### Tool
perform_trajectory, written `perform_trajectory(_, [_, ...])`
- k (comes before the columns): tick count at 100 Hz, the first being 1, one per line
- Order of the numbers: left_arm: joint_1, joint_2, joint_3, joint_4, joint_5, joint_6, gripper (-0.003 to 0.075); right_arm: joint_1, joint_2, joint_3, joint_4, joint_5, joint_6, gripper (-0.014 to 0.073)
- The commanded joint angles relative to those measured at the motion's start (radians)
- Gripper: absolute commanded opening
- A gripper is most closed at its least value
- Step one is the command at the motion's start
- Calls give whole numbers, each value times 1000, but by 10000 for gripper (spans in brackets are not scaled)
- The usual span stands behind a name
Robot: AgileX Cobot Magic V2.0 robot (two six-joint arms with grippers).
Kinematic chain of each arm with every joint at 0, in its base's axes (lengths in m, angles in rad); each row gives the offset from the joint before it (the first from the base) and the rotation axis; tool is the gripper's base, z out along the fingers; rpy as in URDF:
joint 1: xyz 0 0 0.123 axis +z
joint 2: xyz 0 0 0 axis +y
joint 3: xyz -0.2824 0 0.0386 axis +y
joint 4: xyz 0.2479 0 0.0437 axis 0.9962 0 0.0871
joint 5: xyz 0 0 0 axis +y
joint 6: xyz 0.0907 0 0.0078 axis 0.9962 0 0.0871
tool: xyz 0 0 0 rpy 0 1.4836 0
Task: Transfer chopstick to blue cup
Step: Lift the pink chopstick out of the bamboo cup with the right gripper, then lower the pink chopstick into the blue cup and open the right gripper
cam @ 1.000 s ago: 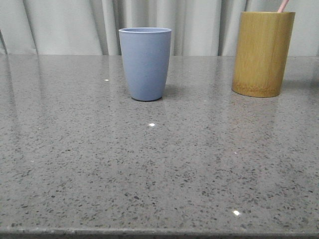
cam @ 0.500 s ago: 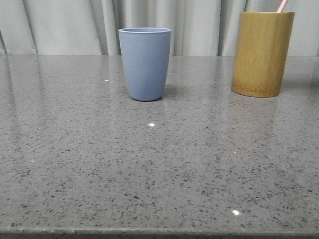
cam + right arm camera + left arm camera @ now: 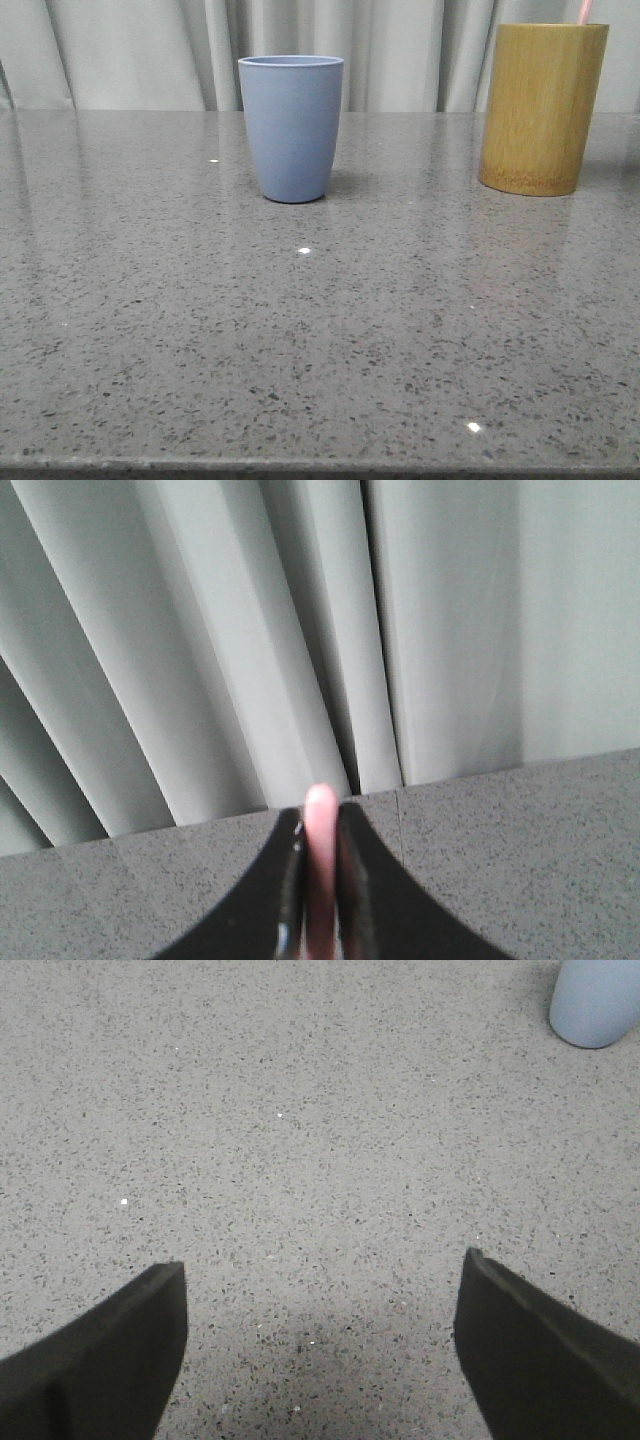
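Pale pink shows between the right gripper jaws in the right wrist view: we see them pressed onto the chopstick, whose rounded tip stands up just past the black fingers. Behind it hang grey curtain folds, with the speckled bench below.

In the front view we find a short piece of the chopstick rising above the rim of the bamboo cup at the far right of the bench, cut off by the picture's upper edge, so we cannot tell how deep it reaches inside. The blue cup stands upright near the middle of the far side, well apart from the bamboo cup and to its left.

In the left wrist view the left gripper has its jaws spread wide over bare bench, nothing between them. The blue cup stands well apart from those jaws, at the corner of that picture.
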Motion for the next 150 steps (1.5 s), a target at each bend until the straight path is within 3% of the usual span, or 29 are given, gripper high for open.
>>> perform_trajectory(1, [-1,4,-25,-11,-63,-7,537,-5,-68,-39,-8,-108,4,-67])
perform_trajectory(18, [-1,4,-25,-11,-63,-7,537,-5,-123,-83,-8,-108,10,-67])
perform_trajectory(39, [-1,4,-25,-11,-63,-7,537,22,-194,-210,-8,-3,95,-67])
perform_trajectory(67, [-1,4,-25,-11,-61,-7,537,226,-185,-259,-9,-19,108,-67])
perform_trajectory(96, [-1,4,-25,-11,-39,-7,537,385,-68,-259,-93,-174,108,-67])
perform_trajectory(150, [-1,4,-25,-11,-37,-7,537,414,138,-259,-186,-214,108,-67])
